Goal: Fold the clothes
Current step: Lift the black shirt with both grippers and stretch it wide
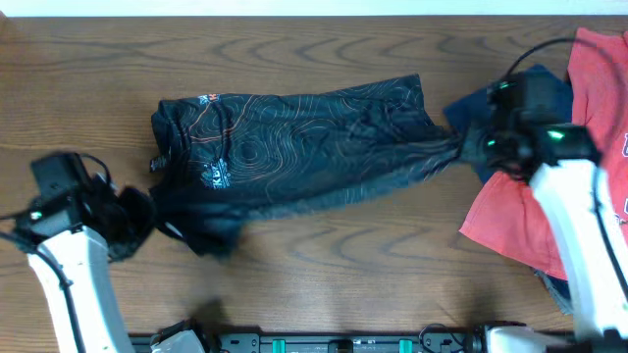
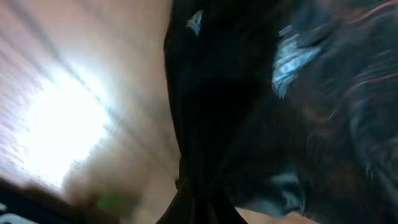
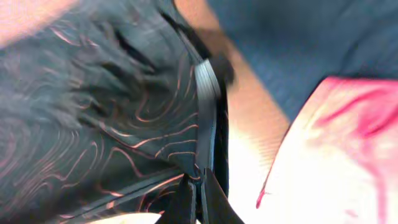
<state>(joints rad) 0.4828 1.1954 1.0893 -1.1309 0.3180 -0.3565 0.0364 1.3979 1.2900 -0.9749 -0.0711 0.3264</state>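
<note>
The black jersey (image 1: 294, 147) with orange contour lines and a white-and-blue logo lies stretched across the middle of the table. My left gripper (image 1: 147, 218) is shut on its left lower corner; in the left wrist view dark cloth (image 2: 249, 124) runs into the jaws (image 2: 200, 208). My right gripper (image 1: 469, 145) is shut on the jersey's right end. In the right wrist view the fingers (image 3: 202, 193) pinch a hemmed edge of the jersey (image 3: 112, 124).
A red tee (image 1: 549, 196) lies at the right over a navy-blue garment (image 1: 471, 108), under my right arm. Both show in the right wrist view, the red tee (image 3: 348, 137) and the navy cloth (image 3: 311, 43). The wooden table (image 1: 343, 275) surrounds the jersey.
</note>
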